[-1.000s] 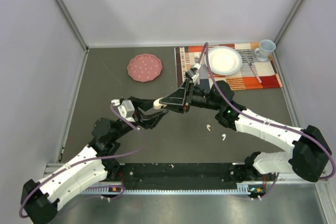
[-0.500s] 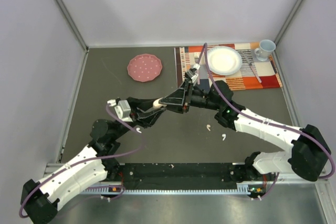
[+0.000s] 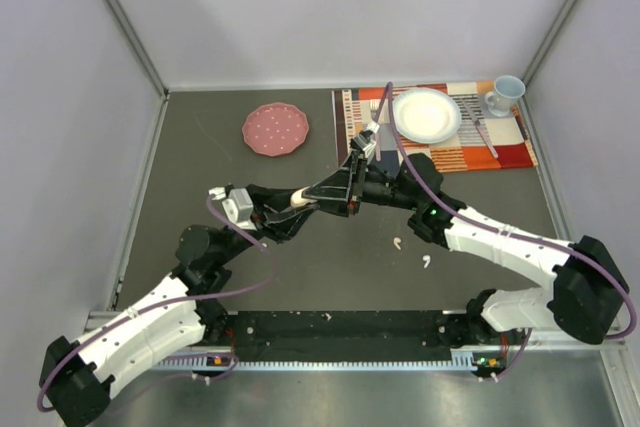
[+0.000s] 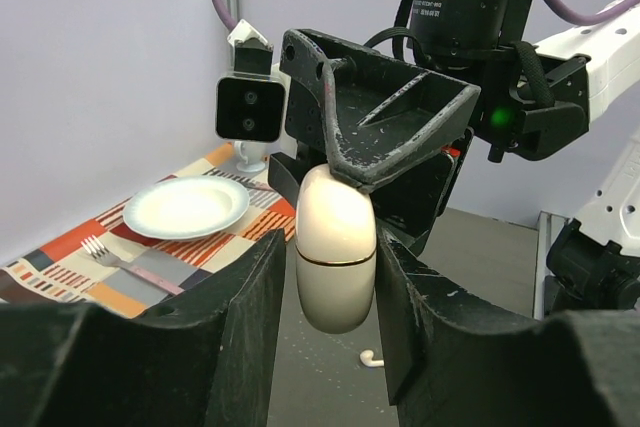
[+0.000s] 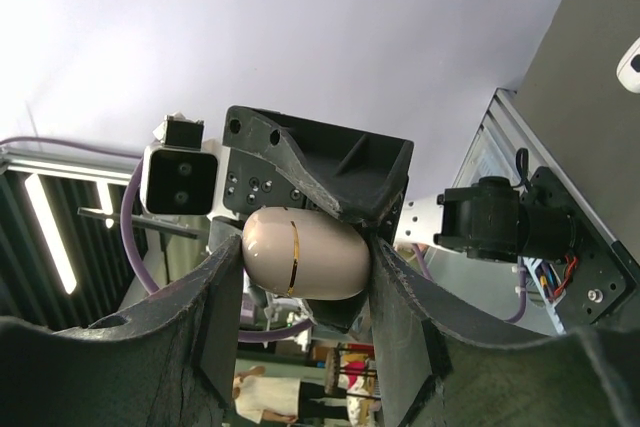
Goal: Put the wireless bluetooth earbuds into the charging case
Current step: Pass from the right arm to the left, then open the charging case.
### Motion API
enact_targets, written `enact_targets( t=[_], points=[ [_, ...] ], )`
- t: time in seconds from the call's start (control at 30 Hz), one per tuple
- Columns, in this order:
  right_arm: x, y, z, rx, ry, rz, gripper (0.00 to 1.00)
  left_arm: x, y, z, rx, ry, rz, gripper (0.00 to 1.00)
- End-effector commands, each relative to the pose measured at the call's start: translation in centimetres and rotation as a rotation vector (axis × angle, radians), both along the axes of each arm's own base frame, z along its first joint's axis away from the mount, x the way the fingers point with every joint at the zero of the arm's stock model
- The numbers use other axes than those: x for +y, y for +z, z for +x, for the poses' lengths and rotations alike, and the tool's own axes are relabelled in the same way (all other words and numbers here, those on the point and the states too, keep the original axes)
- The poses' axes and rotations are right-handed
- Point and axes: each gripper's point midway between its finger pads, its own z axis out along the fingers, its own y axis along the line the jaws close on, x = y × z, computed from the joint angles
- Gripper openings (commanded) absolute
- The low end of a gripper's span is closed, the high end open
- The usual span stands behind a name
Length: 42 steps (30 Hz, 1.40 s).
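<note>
Above the middle of the dark counter [image 3: 200, 167], the tips of the two arms were together in the air. On the left, the left claw [image 4: 330, 247] stood narrow around one end of the cream, egg-shaped charging case [image 3: 300, 195]. A sliver of gap showed beside one finger, so I could not tell whether it pressed. A pink plate [image 3: 275, 130] lay on the counter behind. The right claw [image 5: 305, 247] was clamped on the case's other end, both fingers touching its sides. Further right, one white earbud [image 3: 397, 242] and a second earbud [image 3: 425, 260] lay on the counter, near each other and well apart from the case. At the far right corner a striped placemat [image 3: 500, 152] carried a white plate [image 3: 427, 115] and a mug [image 3: 505, 93].
</note>
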Motion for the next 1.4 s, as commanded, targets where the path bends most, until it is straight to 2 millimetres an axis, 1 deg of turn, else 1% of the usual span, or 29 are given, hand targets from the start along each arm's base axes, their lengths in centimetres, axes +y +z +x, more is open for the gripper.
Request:
enact_targets(
  t=[0.0,0.1,0.17,0.2,0.3,0.33,0.37,0.47,0.5,0.57,0.6,0.67,0.7,0.77,0.8,0.87,0.9,0.93,0.97,1.0,1.07,1.1,1.13,1.17,1.2,1.23,1.27,1.33,1.37],
  points=[
    [-0.1,1.5,-0.1,-0.036,0.010,0.058,0.13,0.4,1.3,-0.3,-0.037,0.004,-0.041,0.45],
    [-0.1,1.6,-0.1,-0.035,0.014,0.066,0.13,0.3,1.1,-0.2,-0.035,0.007,-0.037,0.35],
    [-0.1,1.5,0.0,-0.032,0.013,0.066,0.13,0.3,1.1,-0.2,-0.035,0.007,-0.037,0.32],
    [-0.1,1.5,-0.1,-0.031,0.013,0.069,0.13,0.2,1.0,-0.2,-0.035,0.004,-0.035,0.28],
    [-0.1,1.5,-0.1,-0.030,0.013,0.069,0.14,0.2,1.0,-0.2,-0.036,0.002,-0.037,0.23],
    [-0.1,1.4,-0.1,-0.029,0.015,0.068,0.14,0.2,1.0,-0.3,-0.037,-0.003,-0.033,0.13],
    [-0.1,1.5,-0.1,-0.028,0.015,0.069,0.15,0.2,1.0,-0.3,-0.040,-0.002,-0.033,0.09],
    [-0.1,1.0,0.0,-0.027,0.008,0.051,0.25,0.3,1.1,-0.2,-0.038,0.007,-0.034,0.01],
    [-0.1,0.8,0.1,-0.041,0.000,0.038,0.35,0.4,1.1,-0.3,-0.038,0.008,-0.036,0.00],
    [-0.2,0.4,0.3,-0.046,-0.015,0.012,0.47,0.5,1.3,-0.3,-0.043,0.012,-0.039,0.00],
    [-0.4,0.1,0.4,-0.061,-0.034,-0.010,0.57,0.5,1.3,-0.4,-0.043,0.013,-0.037,0.00],
    [-0.6,-0.1,0.6,-0.075,-0.057,-0.033,0.64,0.7,1.3,-0.4,-0.048,0.019,-0.037,0.00],
    [-1.0,-0.4,0.8,-0.092,-0.086,-0.061,0.71,0.9,1.5,-0.5,-0.053,0.022,-0.040,0.00],
    [-1.4,0.0,1.0,-0.122,-0.116,-0.077,0.77,1.2,1.5,-0.4,-0.055,0.037,-0.046,0.00],
    [-1.9,-0.3,1.2,-0.141,-0.148,-0.105,0.81,1.3,1.5,-0.5,-0.053,0.039,-0.049,0.00],
    [-2.4,0.0,1.5,-0.168,-0.181,-0.125,0.84,1.6,1.6,-0.3,-0.043,0.056,-0.058,0.00],
    [-2.8,0.1,1.9,-0.231,-0.216,-0.152,0.85,1.7,1.8,-0.3,-0.025,0.060,-0.074,0.00],
    [-3.3,-0.2,1.7,-0.241,-0.226,-0.190,0.85,1.8,1.6,-0.2,-0.014,0.063,-0.069,0.00],
    [-3.6,0.6,1.7,-0.279,-0.235,-0.195,0.85,1.8,1.6,-0.3,-0.011,0.060,-0.066,0.00],
    [-4.0,0.7,1.9,-0.361,-0.250,-0.222,0.86,1.8,1.8,-0.5,-0.011,0.051,-0.067,0.00],
    [-4.7,1.4,1.5,-0.441,-0.249,-0.242,0.86,1.6,1.7,-0.7,-0.006,0.035,-0.060,0.00],
    [-5.0,1.3,1.5,-0.506,-0.253,-0.269,0.86,1.1,1.5,-1.4,-0.017,-0.009,-0.042,0.00],
    [-5.6,1.6,1.3,-0.535,-0.256,-0.291,0.86,0.8,1.6,-1.8,-0.035,-0.037,-0.034,0.00],
    [-5.9,1.2,1.3,-0.558,-0.260,-0.321,0.86,0.5,1.4,-2.3,-0.047,-0.069,-0.021,0.00],
    [-6.3,1.3,1.3,-0.632,-0.258,-0.343,0.86,-0.1,1.3,-2.8,-0.061,-0.112,-0.001,0.00],
    [-6.7,1.5,1.0,-0.663,-0.258,-0.350,0.86,-0.5,1.1,-3.5,-0.071,-0.159,0.015,0.00],
    [-7.0,1.6,0.9,-0.714,-0.257,-0.361,0.86,-0.7,1.3,-3.7,-0.084,-0.178,0.008,0.00],
    [-7.3,2.2,0.4,-0.765,-0.243,-0.355,0.87,-0.9,0.9,-4.3,-0.109,-0.213,0.002,0.00],
    [-7.5,2.4,0.1,-0.800,-0.229,-0.357,0.87,-0.8,1.5,-4.4,-0.144,-0.208,-0.028,0.00]
  ],
)
